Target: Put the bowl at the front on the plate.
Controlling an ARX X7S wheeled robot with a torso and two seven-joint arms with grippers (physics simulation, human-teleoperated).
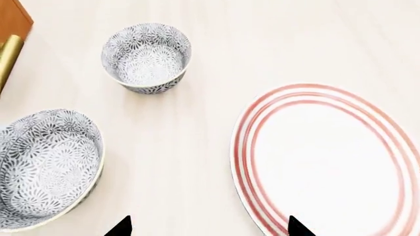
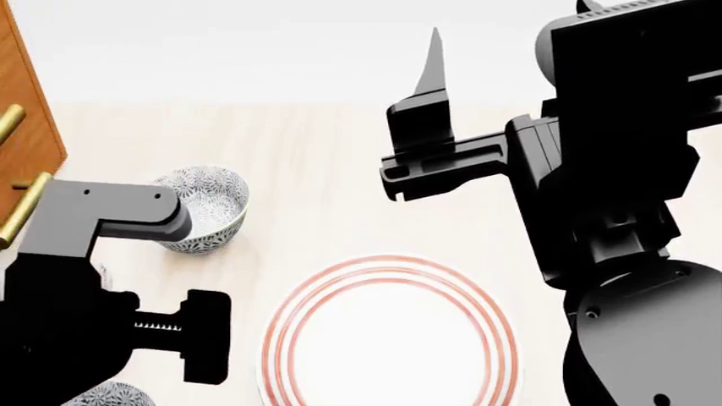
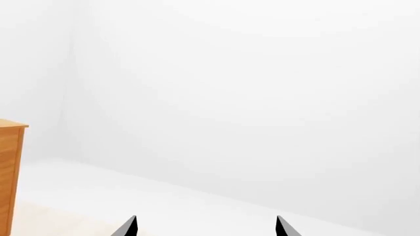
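A patterned blue-grey bowl [image 2: 113, 396] peeks out at the head view's bottom left, nearest me and mostly hidden by my left arm [image 2: 101, 279]. A second one [image 2: 201, 207] stands farther back. The left wrist view shows two such bowls, a near one [image 1: 46, 167] and a far one [image 1: 145, 57]. I cannot tell whether the near one is the front bowl. The red-ringed plate [image 2: 390, 279] [image 1: 328, 157] lies to their right. My left gripper [image 1: 210, 227] hangs open over bare table between the near bowl and the plate. My right gripper [image 3: 206, 226] is raised, open and empty.
A wooden cabinet [image 2: 29, 127] with brass handles [image 2: 23, 216] stands at the left, close to the bowls. My right arm [image 2: 620, 211] towers over the table's right side, one finger [image 2: 434, 59] pointing up. The pale tabletop [image 2: 316, 169] stretches back to a white wall.
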